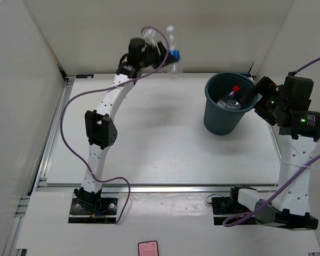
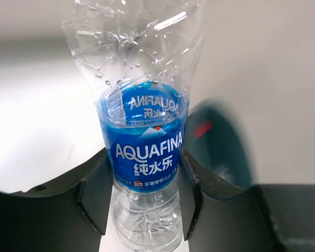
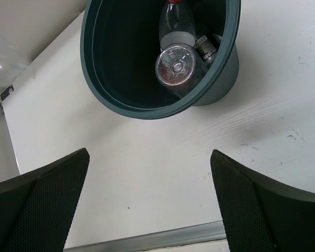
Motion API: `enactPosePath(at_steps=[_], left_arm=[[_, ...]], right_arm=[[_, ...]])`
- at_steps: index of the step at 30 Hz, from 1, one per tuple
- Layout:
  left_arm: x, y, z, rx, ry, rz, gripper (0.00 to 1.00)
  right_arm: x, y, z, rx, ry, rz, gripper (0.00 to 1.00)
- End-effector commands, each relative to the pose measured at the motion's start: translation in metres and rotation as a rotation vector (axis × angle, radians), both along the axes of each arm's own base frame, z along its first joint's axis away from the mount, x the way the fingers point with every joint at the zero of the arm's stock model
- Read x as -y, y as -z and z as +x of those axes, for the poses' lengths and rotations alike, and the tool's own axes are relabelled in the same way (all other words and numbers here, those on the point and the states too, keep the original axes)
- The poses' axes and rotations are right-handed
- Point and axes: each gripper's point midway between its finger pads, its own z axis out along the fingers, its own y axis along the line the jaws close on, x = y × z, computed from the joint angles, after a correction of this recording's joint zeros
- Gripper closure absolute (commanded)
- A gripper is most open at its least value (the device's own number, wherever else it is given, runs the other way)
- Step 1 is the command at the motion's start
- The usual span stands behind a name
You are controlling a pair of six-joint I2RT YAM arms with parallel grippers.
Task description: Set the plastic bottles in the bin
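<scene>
Two hands in view. Left hand (image 1: 167, 53) (image 2: 144, 195) is pinched on the blue-labelled bottle (image 1: 173, 49) (image 2: 144, 152), one finger (image 2: 94, 194) on each side of it, at the lower edge of the label. Bottle is clear, with droplets inside, and stands roughly upright in the top view. This hand is out at the far edge of the desk (image 1: 149, 144); the bottle's base is well clear of the desk.

Right hand (image 1: 257, 99) (image 3: 149, 176) is spread wide with nothing between its fingers (image 3: 42, 202). Bin (image 1: 220, 120) (image 3: 121, 105) is just ahead of this hand, standing on the desk, with its mouth facing the wrist camera. The left hand and its bottle are well apart from the bin.

Three bottles lie inside the bin, ahead of the right hand: red-capped bottle (image 1: 235, 90) (image 3: 177, 23), clear bottle (image 1: 232, 104) (image 3: 176, 67) with its base toward the camera, and a dark-labelled bottle (image 3: 206, 49) beside it, mostly hidden.
</scene>
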Motion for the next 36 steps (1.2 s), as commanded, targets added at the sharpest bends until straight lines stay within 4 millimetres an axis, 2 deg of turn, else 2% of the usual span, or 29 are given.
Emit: enactPosePath(at_steps=[1, 4, 6, 8, 11, 13, 14, 15, 16, 17, 19, 20, 24, 26, 27, 28, 29, 30, 31, 32, 33, 35, 36], left_arm=[[0.054, -0.101, -0.036, 0.261, -0.029, -0.069, 0.56], [0.073, -0.111, -0.047, 0.327, -0.036, -0.065, 0.58], [0.092, -0.133, -0.062, 0.419, -0.053, -0.088, 0.58], [0.102, -0.144, -0.068, 0.453, -0.066, -0.128, 0.56], [0.122, -0.127, -0.065, 0.410, -0.067, -0.169, 0.55], [0.138, -0.127, -0.079, 0.443, -0.043, -0.162, 0.53], [0.146, -0.119, -0.082, 0.441, -0.030, -0.150, 0.52], [0.151, -0.118, -0.087, 0.440, -0.019, -0.153, 0.50], [0.163, -0.109, -0.098, 0.425, 0.016, -0.144, 0.48], [0.169, -0.084, -0.099, 0.400, 0.033, -0.080, 0.35], [0.173, -0.073, -0.105, 0.387, 0.050, -0.040, 0.05], [0.173, -0.064, -0.104, 0.381, 0.054, -0.017, 0.00], [0.154, -0.107, -0.108, 0.460, -0.005, -0.021, 0.00], [0.123, -0.137, -0.106, 0.501, -0.074, -0.003, 0.00], [0.112, -0.145, -0.109, 0.533, -0.096, 0.028, 0.00], [0.087, -0.148, -0.101, 0.532, -0.189, 0.075, 0.00], [0.069, -0.152, -0.103, 0.535, -0.247, 0.111, 0.00], [0.034, -0.155, -0.112, 0.526, -0.316, 0.161, 0.00], [0.012, -0.154, -0.117, 0.530, -0.377, 0.210, 0.00], [-0.028, -0.149, -0.109, 0.505, -0.517, 0.267, 0.00], [-0.062, -0.135, -0.126, 0.469, -0.566, 0.324, 0.00], [-0.109, -0.115, -0.139, 0.416, -0.676, 0.395, 0.00], [-0.139, -0.092, -0.158, 0.382, -0.724, 0.457, 0.00]], right_arm=[[0.007, -0.010, 0.008, 0.035, 0.047, -0.004, 0.00], [0.012, -0.023, 0.010, 0.053, 0.071, -0.021, 0.00], [0.013, -0.039, 0.012, 0.093, 0.065, -0.033, 0.00], [0.013, -0.041, 0.010, 0.094, 0.065, -0.033, 0.00], [0.016, -0.053, 0.004, 0.125, 0.085, -0.048, 0.00], [0.018, -0.066, -0.001, 0.155, 0.088, -0.064, 0.00], [0.017, -0.070, -0.006, 0.167, 0.089, -0.065, 0.00], [0.017, -0.070, -0.006, 0.167, 0.084, -0.073, 0.00], [0.019, -0.075, -0.007, 0.180, 0.092, -0.079, 0.00], [0.019, -0.075, -0.007, 0.180, 0.092, -0.079, 0.00], [0.017, -0.077, -0.010, 0.192, 0.083, -0.074, 0.00], [0.017, -0.078, -0.010, 0.192, 0.083, -0.074, 0.00], [0.017, -0.074, -0.015, 0.188, 0.080, -0.083, 0.00], [0.018, -0.070, -0.014, 0.176, 0.099, -0.066, 0.00], [0.017, -0.065, -0.013, 0.161, 0.103, -0.058, 0.00], [0.015, -0.060, -0.012, 0.148, 0.099, -0.043, 0.00], [0.015, -0.057, -0.011, 0.139, 0.099, -0.042, 0.00], [0.014, -0.055, -0.008, 0.130, 0.089, -0.036, 0.00], [0.013, -0.052, -0.010, 0.115, 0.095, -0.026, 0.00], [0.016, -0.045, -0.009, 0.081, 0.116, -0.027, 0.00], [0.016, -0.040, -0.009, 0.055, 0.129, -0.005, 0.00], [0.015, -0.035, -0.013, 0.030, 0.129, -0.003, 0.00], [0.012, -0.023, -0.012, -0.004, 0.122, 0.017, 0.00]])
